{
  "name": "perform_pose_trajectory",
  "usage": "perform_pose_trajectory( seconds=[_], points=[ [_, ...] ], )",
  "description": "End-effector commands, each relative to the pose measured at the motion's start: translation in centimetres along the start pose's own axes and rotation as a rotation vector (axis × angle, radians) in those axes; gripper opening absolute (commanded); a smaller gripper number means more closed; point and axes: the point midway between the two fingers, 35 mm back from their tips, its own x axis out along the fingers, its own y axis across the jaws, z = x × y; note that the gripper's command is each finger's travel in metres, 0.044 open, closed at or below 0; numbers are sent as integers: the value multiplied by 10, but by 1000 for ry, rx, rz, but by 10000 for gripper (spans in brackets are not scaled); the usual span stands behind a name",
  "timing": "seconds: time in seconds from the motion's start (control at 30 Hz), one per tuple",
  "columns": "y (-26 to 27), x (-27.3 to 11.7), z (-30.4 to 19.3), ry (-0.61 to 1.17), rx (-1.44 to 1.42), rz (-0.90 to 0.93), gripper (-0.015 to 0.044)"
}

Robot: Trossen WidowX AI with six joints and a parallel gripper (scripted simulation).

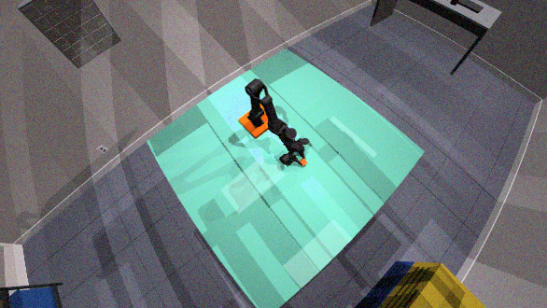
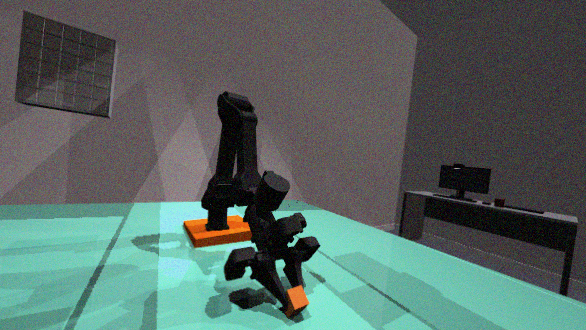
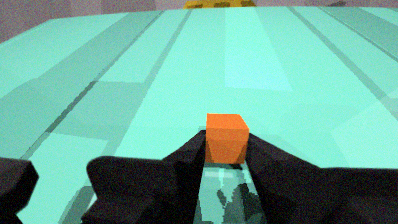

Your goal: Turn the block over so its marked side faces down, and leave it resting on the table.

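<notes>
A small orange block (image 1: 303,162) (image 2: 298,299) (image 3: 227,145) is between the fingertips of my gripper. It looks tilted in the exterior view. My gripper (image 2: 295,302) (image 3: 223,135) is shut on it, one finger on each side, and reaches forward and down at a slant. The block is close to the green table top (image 1: 261,224) (image 2: 370,310) (image 3: 165,110); I cannot tell whether it touches. Two plain orange faces show in the wrist view. No mark can be made out, and the faces against the fingers are hidden.
The arm stands on an orange base plate (image 1: 256,133) (image 2: 200,241) behind the gripper. A desk (image 1: 485,21) (image 2: 500,225) with a monitor (image 2: 465,180) stands beyond the table. A yellow object (image 1: 434,289) is past the table's far edge, and a blue one (image 1: 35,299) at lower left.
</notes>
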Motion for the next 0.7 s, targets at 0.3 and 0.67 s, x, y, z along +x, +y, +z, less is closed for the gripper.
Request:
perform_pose_trajectory(
  seconds=[0.3,0.67],
  points=[
    [-1,-10,-2,-91,-5,-5,0],
    [-1,-10,-2,-91,-5,-5,0]
  ],
)
